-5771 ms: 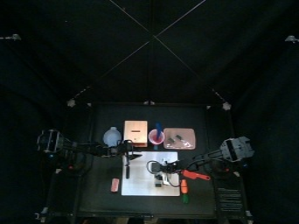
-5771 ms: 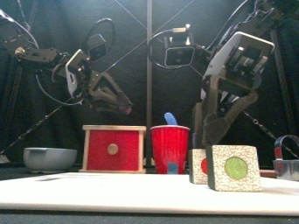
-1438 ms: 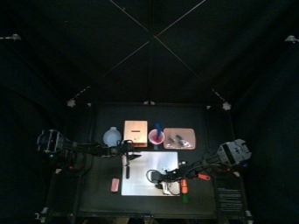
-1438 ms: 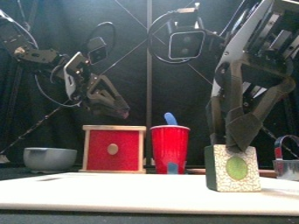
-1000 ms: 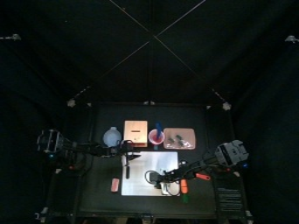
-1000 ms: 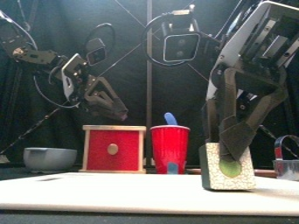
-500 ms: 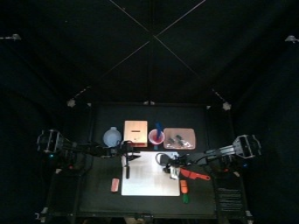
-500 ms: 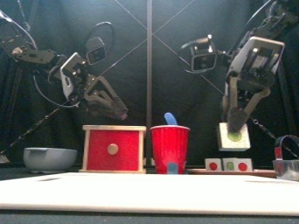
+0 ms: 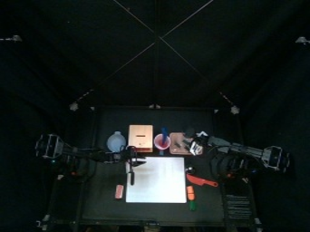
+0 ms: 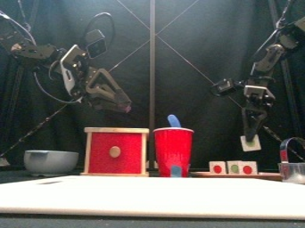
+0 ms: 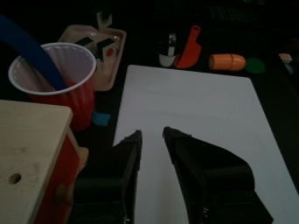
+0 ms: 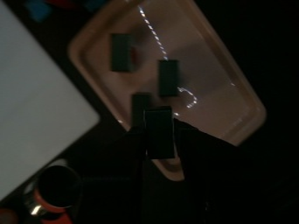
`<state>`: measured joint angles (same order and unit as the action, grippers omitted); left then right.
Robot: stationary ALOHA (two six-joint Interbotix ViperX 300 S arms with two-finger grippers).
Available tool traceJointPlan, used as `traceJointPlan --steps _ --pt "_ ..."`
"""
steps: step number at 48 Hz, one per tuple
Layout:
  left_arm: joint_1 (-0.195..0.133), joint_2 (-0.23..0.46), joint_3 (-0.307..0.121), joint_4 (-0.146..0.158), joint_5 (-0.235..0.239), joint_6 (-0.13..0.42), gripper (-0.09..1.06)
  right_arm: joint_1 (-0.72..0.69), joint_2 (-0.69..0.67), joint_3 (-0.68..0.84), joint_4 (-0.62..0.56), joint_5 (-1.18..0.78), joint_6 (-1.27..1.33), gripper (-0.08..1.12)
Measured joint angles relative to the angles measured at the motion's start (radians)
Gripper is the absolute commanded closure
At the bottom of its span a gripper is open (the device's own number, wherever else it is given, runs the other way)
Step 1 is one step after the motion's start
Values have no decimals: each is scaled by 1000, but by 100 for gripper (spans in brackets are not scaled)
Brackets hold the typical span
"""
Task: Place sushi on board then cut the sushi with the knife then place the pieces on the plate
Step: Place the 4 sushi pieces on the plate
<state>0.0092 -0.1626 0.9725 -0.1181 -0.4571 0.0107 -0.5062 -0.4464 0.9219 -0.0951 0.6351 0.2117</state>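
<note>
sushi piece (image 10: 251, 141) is clenched upright in the jaws of the right gripper (image 10: 251, 137), hanging above the pink tray (image 9: 182, 149) and clear of its surface. right wrist view shows the same: the dark block sits between the two jaws, over the tray's near edge.

three more pieces (image 10: 218, 166) stand side by side on the tray, red and green ends facing front. from the front the held one is to their right and higher.

tray sits at the back right of the bench (image 9: 103, 204), just right of the red cup (image 10: 174, 151), which has the blue knife (image 10: 174, 120) standing in it. wooden box (image 10: 116, 151) with the red drawer front is just left of the cup, and the blue-grey bowl (image 10: 50, 161) is left of that.

white board (image 9: 158, 181) lies in front of that row with nothing on it. red knife (image 9: 201, 183) lies on the bench just off the board's right edge.

left gripper (image 11: 152, 133) hovers over the board's back left part near the cup. its jaws are released with a narrow gap, nothing between them.
</note>
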Motion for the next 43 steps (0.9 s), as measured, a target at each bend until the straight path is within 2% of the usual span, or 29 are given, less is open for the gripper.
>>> traceJointPlan --steps 10,26,43 --pt "-2 0 2 2 0 2 27 -69 49 38 -18 -40 -3 41" --pt "-2 0 0 9 0 0 27 -115 112 78 -12 -160 0 21" --pt "0 0 2 9 0 0 27 -67 66 5 -49 -140 -14 20"
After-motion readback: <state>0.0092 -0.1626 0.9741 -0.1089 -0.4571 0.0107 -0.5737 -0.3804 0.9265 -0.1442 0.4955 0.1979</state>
